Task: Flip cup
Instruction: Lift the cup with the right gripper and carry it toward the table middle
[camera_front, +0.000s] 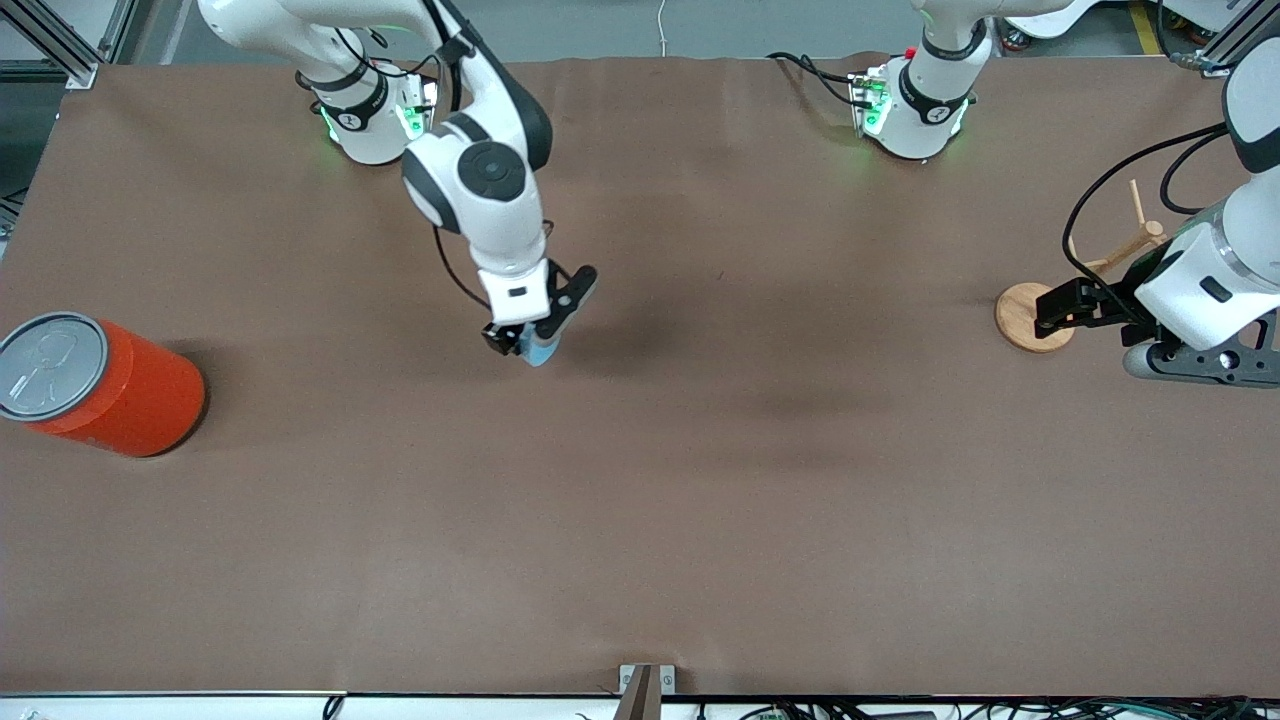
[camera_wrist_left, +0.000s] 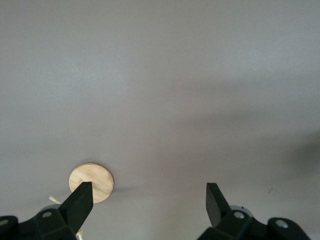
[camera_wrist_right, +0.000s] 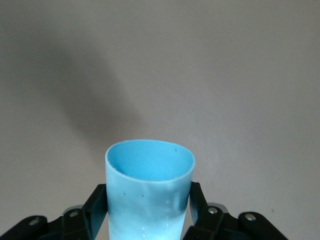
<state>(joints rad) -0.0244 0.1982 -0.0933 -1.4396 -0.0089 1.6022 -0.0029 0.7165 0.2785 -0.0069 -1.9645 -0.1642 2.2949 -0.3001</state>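
The cup (camera_front: 541, 351) is small and light blue, and it hangs a little above the middle of the brown table (camera_front: 700, 500). My right gripper (camera_front: 530, 342) is shut on its wall. In the right wrist view the cup (camera_wrist_right: 149, 187) fills the space between the black fingers (camera_wrist_right: 98, 204), and its brighter blue open mouth points away from the wrist. My left gripper (camera_front: 1047, 306) waits high over the left arm's end of the table, open, with nothing between its fingers (camera_wrist_left: 80, 199).
A large orange canister (camera_front: 110, 385) with a grey lid stands at the right arm's end of the table. A wooden stand with a round base (camera_front: 1022, 322) and slanted pegs sits beside my left gripper; the base (camera_wrist_left: 95, 179) shows in the left wrist view.
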